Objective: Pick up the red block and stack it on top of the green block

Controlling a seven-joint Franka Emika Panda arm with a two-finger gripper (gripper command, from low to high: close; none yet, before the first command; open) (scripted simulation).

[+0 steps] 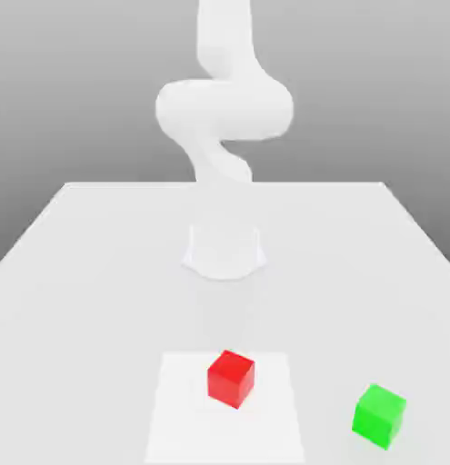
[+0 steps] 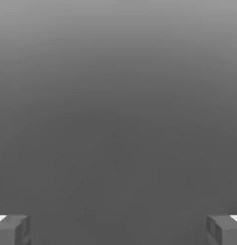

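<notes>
The red block (image 1: 231,378) is a small glossy cube resting on the white table (image 1: 83,300), near the front and about mid-width in the exterior view. The green block (image 1: 379,415), a cube of similar size, sits apart from it toward the exterior view's right, closer to the front edge. In the hand view my gripper (image 2: 118,230) is open: its two grey fingertips (image 2: 13,230) stand far apart with nothing between them, facing plain grey background. Neither block is near the fingers.
The white arm (image 1: 224,109) rises from its round base (image 1: 225,251) at the middle of the table, behind the blocks. A paler square patch (image 1: 174,409) lies on the tabletop under the red block.
</notes>
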